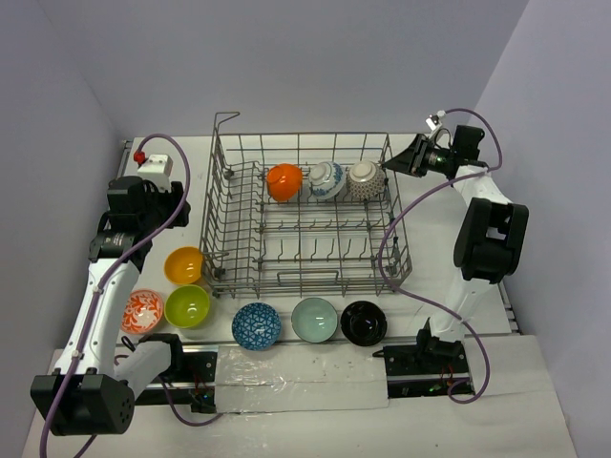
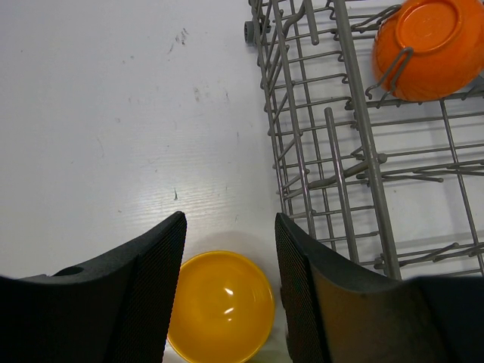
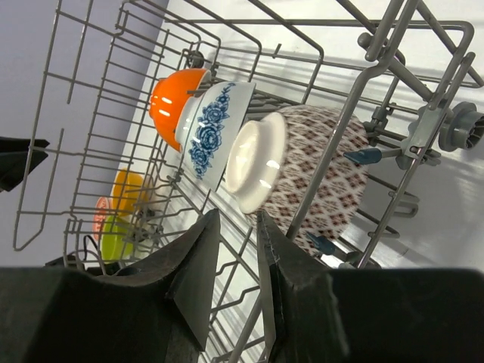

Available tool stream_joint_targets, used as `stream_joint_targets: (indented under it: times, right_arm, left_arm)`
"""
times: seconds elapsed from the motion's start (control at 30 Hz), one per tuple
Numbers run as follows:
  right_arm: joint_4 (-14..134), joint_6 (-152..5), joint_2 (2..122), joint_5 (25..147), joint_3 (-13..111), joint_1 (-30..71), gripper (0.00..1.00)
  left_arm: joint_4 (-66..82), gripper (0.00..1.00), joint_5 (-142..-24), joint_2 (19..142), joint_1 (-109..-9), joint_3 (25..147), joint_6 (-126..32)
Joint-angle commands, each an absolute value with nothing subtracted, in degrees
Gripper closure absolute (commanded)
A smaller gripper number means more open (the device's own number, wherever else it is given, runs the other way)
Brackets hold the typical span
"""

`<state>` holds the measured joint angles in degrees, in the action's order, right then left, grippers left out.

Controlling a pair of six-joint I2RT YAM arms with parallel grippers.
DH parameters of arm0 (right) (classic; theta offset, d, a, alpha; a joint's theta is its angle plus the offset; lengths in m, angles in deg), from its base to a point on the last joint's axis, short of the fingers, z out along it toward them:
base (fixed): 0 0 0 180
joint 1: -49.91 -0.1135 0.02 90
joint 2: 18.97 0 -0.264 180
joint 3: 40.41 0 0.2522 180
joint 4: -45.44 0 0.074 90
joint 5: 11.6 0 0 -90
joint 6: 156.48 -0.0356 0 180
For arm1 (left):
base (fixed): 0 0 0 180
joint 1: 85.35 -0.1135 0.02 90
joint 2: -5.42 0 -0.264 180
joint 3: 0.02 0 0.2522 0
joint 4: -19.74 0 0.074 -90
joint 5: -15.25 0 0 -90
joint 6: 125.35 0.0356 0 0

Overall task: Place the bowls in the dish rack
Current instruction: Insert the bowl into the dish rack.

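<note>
A: Top view?
B: Orange bowl, blue-flowered bowl and brown-patterned bowl stand on edge along the dish rack's far side. On the desk, yellow bowl, lime bowl and red-and-white bowl sit off its near-left corner. Blue bowl, teal bowl and black bowl line its near edge.
A: Left wrist?
B: Left gripper parted, empty, yellow bowl below.
A: Right wrist?
B: Right gripper slightly parted, empty, by the brown-patterned bowl.

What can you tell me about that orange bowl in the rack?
The orange bowl is small, round and glossy, with a raised ring under its base. It stands on edge in the far row of the dish rack, held between upright wires, base turned toward the left. It is leftmost of three bowls; the blue-flowered bowl sits right beside it.
</note>
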<state>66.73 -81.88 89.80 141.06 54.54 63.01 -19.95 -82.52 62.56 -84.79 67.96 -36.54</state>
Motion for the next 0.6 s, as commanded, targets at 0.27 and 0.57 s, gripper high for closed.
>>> stream_joint_targets:
  times: [0.27,0.57]
  right_arm:
    - [70.5,-78.3,89.0,138.1,56.2,63.4,0.64]
    - [74.0,-74.8,86.9,138.3,58.4,63.3,0.59]
  left_arm:
    - [-17.9,0.44,-84.0,61.4,-85.2,67.7,-37.3]
    - [-18.0,0.44,-83.2,61.1,-85.2,67.9,-37.4]
